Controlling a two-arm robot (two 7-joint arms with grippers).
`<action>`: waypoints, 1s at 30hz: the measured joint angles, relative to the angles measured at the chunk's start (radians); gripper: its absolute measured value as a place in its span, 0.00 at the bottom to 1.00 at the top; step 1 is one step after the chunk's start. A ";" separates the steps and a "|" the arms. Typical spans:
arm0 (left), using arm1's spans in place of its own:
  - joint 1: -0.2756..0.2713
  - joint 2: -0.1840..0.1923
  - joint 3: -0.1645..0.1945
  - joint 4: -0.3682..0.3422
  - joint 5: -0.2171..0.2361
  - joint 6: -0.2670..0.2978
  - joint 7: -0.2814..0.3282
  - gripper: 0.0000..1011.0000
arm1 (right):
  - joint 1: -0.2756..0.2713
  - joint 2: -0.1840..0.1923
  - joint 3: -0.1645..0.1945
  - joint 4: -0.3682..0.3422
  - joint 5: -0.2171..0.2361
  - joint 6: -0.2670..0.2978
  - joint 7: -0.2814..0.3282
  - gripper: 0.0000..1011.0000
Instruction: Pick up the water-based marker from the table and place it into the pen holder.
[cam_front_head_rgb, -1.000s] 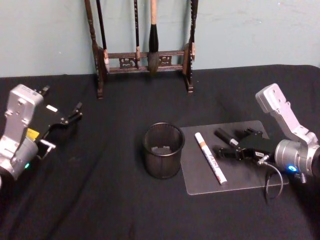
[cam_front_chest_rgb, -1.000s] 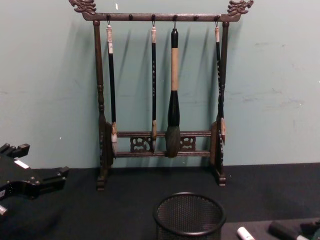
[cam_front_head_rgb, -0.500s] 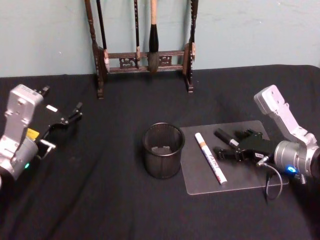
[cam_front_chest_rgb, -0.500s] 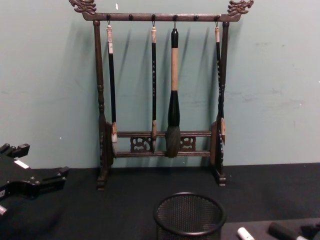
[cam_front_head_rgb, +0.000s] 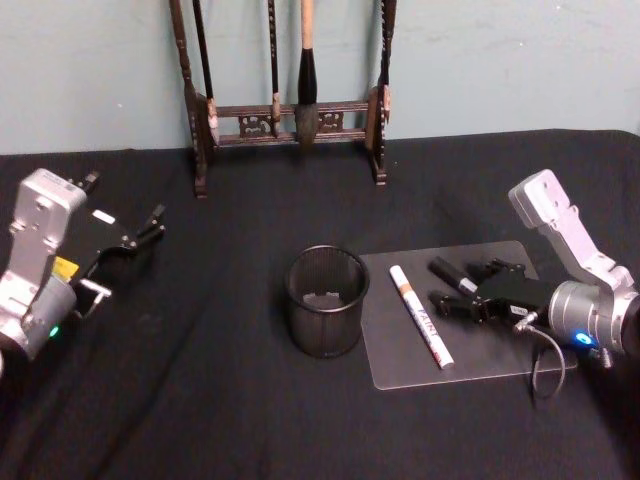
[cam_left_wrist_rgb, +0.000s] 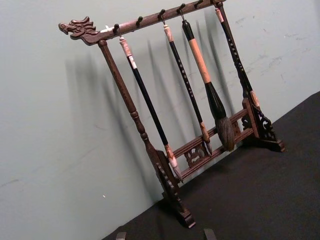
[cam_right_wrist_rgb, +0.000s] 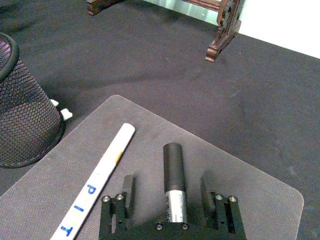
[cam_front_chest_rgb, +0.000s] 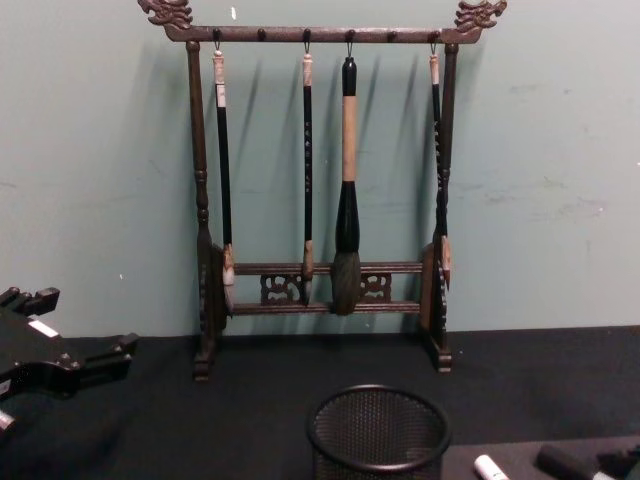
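Observation:
The water-based marker (cam_front_head_rgb: 452, 274), short with a black cap and silver barrel, lies on a grey mat (cam_front_head_rgb: 480, 355) right of centre. My right gripper (cam_front_head_rgb: 462, 283) is low over it and open. In the right wrist view the marker (cam_right_wrist_rgb: 172, 165) lies between the two fingers (cam_right_wrist_rgb: 128, 189), which stand apart from it on both sides. The pen holder (cam_front_head_rgb: 322, 325), a round black mesh cup, stands upright just left of the mat, and its rim (cam_front_chest_rgb: 378, 430) shows low in the chest view. My left gripper (cam_front_head_rgb: 128, 250) hangs open at the far left, away from everything.
A longer white marker (cam_front_head_rgb: 420, 316) with blue lettering lies on the mat between the pen holder and the black-capped marker. A dark wooden brush rack (cam_front_head_rgb: 290, 110) with hanging brushes stands at the table's back edge. Black cloth covers the table.
My right arm has shifted only slightly over the marker. The markers, the pen holder and the left arm have stayed put.

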 joint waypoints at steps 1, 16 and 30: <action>0.000 0.000 0.000 0.000 0.000 0.000 0.000 0.99 | 0.000 0.000 0.000 0.000 0.000 0.000 0.000 0.85; 0.000 0.000 0.000 0.000 0.000 0.000 0.000 0.99 | 0.000 0.000 0.000 0.000 0.000 0.000 0.000 0.67; 0.000 0.000 0.000 0.000 0.000 0.000 0.000 0.99 | 0.000 0.000 0.000 0.000 0.000 0.000 0.000 0.58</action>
